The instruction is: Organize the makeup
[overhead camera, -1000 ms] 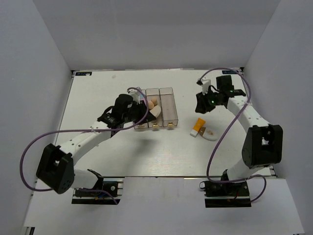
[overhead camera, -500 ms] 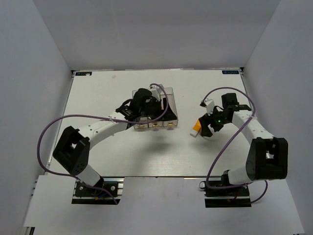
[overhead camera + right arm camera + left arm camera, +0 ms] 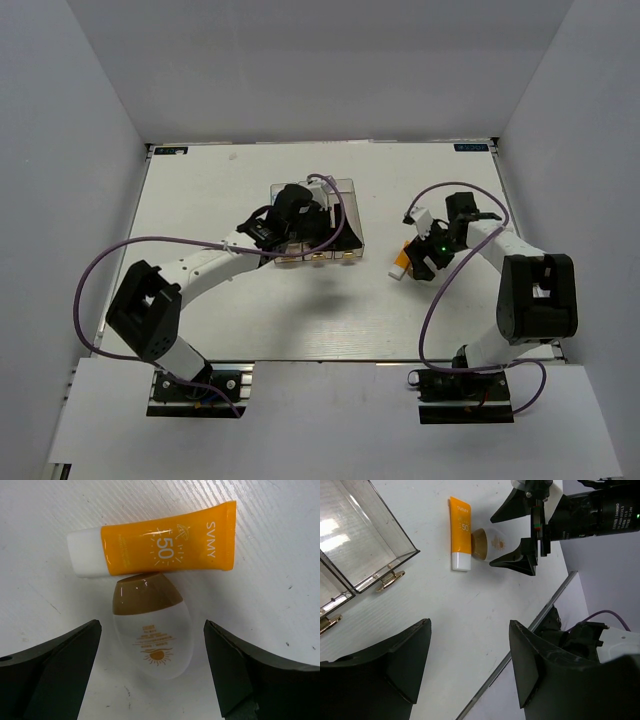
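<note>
Grasp approach: right gripper [image 3: 152,647], wide open and empty, straddles the bottle [image 3: 151,630] touching the tube [image 3: 155,545] on the tabletop [image 3: 280,605]. Left gripper [image 3: 468,630] hangs open and empty near the box [image 3: 346,200]. Next, I judge: descend and close on 1 item.

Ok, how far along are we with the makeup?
Done: unclear; the left arm hides most of the clear box, and its one compartment seen from the left wrist looks empty. In hand: nothing; the right gripper is open around the white oval bottle. Left: that bottle and the orange tube touching it, both on the table.
</note>
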Tool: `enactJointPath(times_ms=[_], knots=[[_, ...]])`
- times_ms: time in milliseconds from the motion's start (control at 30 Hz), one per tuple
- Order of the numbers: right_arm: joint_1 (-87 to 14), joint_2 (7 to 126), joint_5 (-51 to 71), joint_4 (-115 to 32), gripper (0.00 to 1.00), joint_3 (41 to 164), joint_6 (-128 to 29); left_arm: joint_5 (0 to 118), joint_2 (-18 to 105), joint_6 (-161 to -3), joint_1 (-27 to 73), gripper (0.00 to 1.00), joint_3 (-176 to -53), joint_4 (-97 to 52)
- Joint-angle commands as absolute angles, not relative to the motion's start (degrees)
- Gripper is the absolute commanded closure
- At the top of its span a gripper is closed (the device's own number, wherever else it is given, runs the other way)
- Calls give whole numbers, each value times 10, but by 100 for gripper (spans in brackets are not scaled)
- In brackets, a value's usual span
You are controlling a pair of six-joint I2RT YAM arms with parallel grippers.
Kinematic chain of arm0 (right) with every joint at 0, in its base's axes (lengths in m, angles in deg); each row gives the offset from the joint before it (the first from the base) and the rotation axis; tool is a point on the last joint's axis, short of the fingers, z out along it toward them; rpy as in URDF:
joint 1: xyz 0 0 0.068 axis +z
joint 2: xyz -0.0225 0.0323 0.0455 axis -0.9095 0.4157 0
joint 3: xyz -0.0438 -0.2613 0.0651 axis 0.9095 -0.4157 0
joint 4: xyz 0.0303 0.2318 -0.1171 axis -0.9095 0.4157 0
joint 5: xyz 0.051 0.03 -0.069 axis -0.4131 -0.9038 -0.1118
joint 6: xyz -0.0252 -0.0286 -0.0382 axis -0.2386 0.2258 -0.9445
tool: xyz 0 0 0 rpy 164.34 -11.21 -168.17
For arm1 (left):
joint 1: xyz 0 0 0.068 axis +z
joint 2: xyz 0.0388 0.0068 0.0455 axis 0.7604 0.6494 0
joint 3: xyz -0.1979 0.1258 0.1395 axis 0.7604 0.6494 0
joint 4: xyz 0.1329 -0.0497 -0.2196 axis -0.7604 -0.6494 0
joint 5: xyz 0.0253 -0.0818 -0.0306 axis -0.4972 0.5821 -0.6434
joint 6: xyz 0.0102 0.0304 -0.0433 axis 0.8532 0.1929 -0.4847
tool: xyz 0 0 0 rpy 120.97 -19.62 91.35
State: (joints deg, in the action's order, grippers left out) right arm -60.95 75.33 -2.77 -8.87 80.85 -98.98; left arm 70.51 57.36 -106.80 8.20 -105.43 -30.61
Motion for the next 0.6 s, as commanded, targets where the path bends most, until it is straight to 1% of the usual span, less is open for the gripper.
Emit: enactJointPath(times_ms=[0, 100, 133, 233, 333, 367, 400, 500, 533, 567], knots=[[-611, 761, -21, -112, 11, 798, -1016, 687, 538, -1062, 79, 27, -1045, -310], [-610, 763, -12, -127, 13, 774, -1026, 686, 533, -1062, 79, 27, -1039, -313], [-609, 765, -6, -131, 17, 769, -1031, 686, 532, -1061, 79, 27, -1038, -313], [-610, 764, 0, -143, 22, 750, -1040, 681, 528, -1061, 79, 26, -1034, -316], [-608, 761, 14, -153, 34, 735, -1049, 676, 522, -1061, 79, 26, -1031, -317], [-608, 759, 18, -155, 37, 729, -1056, 675, 522, -1061, 79, 26, -1030, -318], [-607, 756, 22, -164, 44, 721, -1057, 674, 520, -1061, 79, 26, -1029, -319], [-608, 748, 24, -165, 60, 717, -1065, 670, 514, -1061, 79, 26, -1024, -322], [-610, 741, 20, -159, 72, 722, -1065, 669, 511, -1061, 79, 26, -1023, -325], [-614, 736, 18, -153, 77, 728, -1064, 666, 508, -1061, 79, 26, -1022, -327]])
